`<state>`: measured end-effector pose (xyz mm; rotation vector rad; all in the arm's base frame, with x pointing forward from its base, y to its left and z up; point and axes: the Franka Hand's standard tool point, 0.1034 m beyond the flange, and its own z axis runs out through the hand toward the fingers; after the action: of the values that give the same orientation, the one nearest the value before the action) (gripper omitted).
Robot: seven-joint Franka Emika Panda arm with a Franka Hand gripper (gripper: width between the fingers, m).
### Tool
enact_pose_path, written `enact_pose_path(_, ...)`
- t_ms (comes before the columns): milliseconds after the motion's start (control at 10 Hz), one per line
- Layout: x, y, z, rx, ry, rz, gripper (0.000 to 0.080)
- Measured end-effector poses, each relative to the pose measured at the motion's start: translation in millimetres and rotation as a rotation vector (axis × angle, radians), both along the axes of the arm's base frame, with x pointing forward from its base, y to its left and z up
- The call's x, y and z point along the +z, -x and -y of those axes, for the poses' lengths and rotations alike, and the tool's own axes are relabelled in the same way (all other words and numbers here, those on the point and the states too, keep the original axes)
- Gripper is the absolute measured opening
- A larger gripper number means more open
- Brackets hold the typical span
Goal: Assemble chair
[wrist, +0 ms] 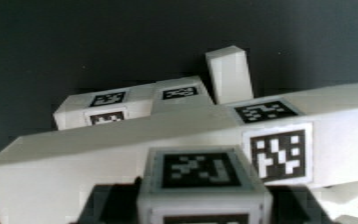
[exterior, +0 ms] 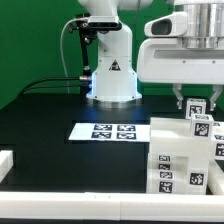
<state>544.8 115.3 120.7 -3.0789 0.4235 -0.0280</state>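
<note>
Exterior view: we see the chair (exterior: 185,150) as a cluster of matte white, blocky plastic pieces at the exterior view's right, low on the black table (exterior: 50,120). Several stacked blocks make up the cluster, and nearly every face turned to us carries a small black-and-white square tag. The pieces look chunky and sharp-edged, without gloss, unlike the shiny robot base (exterior: 112,60) behind them. The gripper (exterior: 195,105) comes down from above onto the top of the cluster, where one tagged block sits between its dark fingers (exterior: 181,101). The marker board (exterior: 110,130) lies flat on the table, just beside the chair on the exterior view's left, its printed tags facing up. A white rail (exterior: 20,160) edges the table at the exterior view's left and along the near side.

From the wrist view, we look along the gripper (wrist: 202,195) at a small white block with a tag on its face, seated between the two dark fingers (wrist: 112,205); the jaws stand partly closed against its sides, so we read this as a grip on that piece. Beyond it a broad white slab of the chair (wrist: 158,135) slopes across the picture with two more tags, and further pieces with three tags and one upright bar stand behind.
</note>
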Motion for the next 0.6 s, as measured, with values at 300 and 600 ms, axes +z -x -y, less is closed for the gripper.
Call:
enact_pose_path(300, 0.0, 0.2, -1.5, -0.145, -0.009, -0.005, 0.0282)
enact_pose_path(600, -0.1, 0.4, -2.2, -0.316, -0.014, -0.012, 0.0282)
